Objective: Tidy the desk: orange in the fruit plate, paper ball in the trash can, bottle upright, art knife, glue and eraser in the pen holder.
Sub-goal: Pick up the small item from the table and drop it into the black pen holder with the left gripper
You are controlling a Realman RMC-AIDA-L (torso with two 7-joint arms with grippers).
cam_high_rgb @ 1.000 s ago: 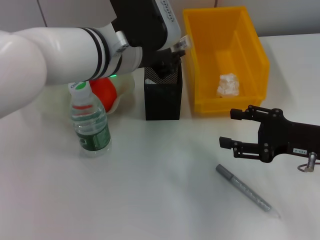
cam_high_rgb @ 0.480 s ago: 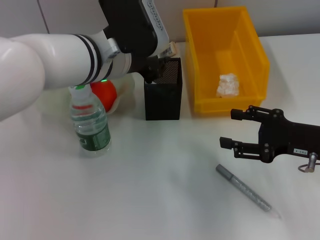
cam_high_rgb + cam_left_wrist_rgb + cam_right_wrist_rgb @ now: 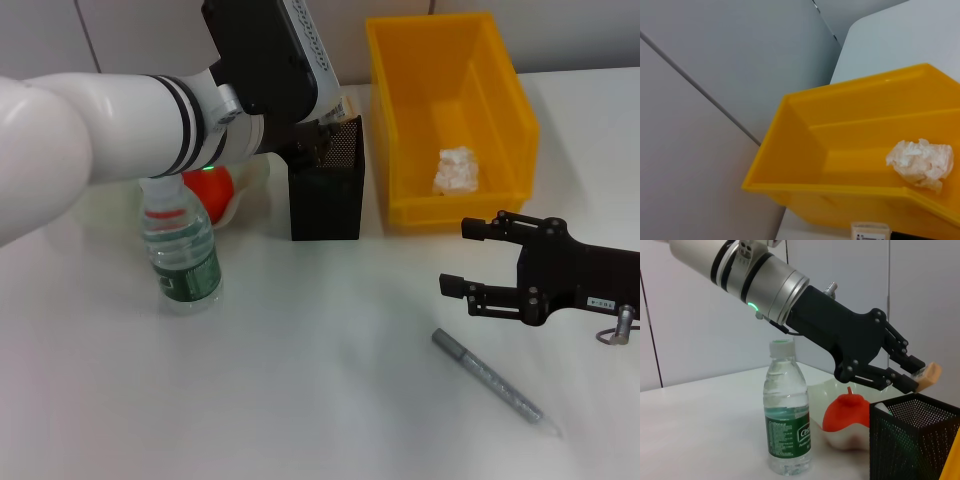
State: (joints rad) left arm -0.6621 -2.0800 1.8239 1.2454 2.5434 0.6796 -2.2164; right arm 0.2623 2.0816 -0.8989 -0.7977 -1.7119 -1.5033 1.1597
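My left claw (image 3: 920, 376) hangs just above the pen holder (image 3: 326, 190) rim, pinching the eraser (image 3: 929, 375) at its tips; the mesh opening lies directly below. Right claw (image 3: 470, 260) idles, fingers spread, empty, just beside the art knife (image 3: 490, 379) lying slantwise on the bench (image 3: 320, 380).

the left claw (image 3: 920, 376) reaches in from above on a white and silver arm with a lit green ring, its black fingers (image 3: 897, 382) pinched on a small tan eraser (image 3: 928, 375). the eraser hangs just above the open top of the black mesh pen holder (image 3: 912, 440), not touching its rim. a capped water bottle (image 3: 787, 410) with a green label stands upright on the white bench (image 3: 700, 440). between bottle and pen holder, the orange (image 3: 846, 412) sits in a pale fruit plate (image 3: 845, 439).
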